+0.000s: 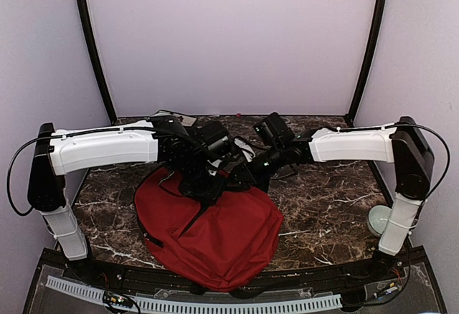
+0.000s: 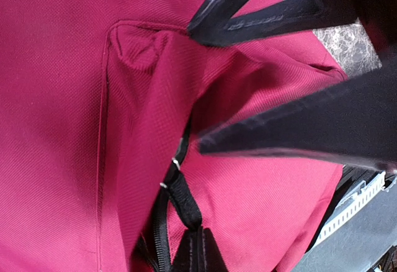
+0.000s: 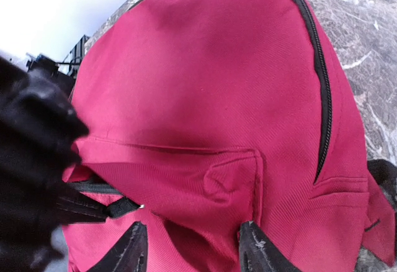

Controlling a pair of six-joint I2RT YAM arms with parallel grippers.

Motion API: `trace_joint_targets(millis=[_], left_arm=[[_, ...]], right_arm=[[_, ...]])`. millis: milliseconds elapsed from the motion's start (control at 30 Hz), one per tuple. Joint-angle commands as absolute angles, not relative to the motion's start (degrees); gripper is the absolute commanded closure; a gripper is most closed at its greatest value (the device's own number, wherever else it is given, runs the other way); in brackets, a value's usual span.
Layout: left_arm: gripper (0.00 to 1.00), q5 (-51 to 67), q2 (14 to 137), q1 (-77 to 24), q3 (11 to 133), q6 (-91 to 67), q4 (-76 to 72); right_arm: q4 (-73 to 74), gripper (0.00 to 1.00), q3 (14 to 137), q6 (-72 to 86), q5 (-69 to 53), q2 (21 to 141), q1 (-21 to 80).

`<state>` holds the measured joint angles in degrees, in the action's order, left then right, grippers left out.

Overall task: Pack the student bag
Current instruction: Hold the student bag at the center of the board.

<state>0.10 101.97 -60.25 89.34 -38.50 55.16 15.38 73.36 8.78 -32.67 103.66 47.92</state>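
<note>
Both tools at the far end of the backpack, zipper tab in my grip

The backpack lies on the desk between my arms, its long axis running away from me. My left tool is clamped on the zipper tab. My right tool, just beside it, stands open, its 2 fingers straddling a raised pocket fold; closing there should pinch it.
</note>
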Motion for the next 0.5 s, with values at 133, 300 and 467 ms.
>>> trace_joint_targets(millis=[133,300,467], left_arm=[[1.0,-0.4,98.5,-60.1,90.5,-37.5,57.7],[1.0,0.0,97.8,-60.1,89.4,-37.8,57.3],[1.0,0.1,97.3,-60.1,88.4,-37.8,57.6]], right_arm=[[10.1,0.81,74.6,10.2,-38.9,105.6,48.2],[9.1,1.0,73.5,10.6,-41.2,105.2,48.2],[8.8,1.0,73.8,11.0,-40.2,104.4,48.1]])
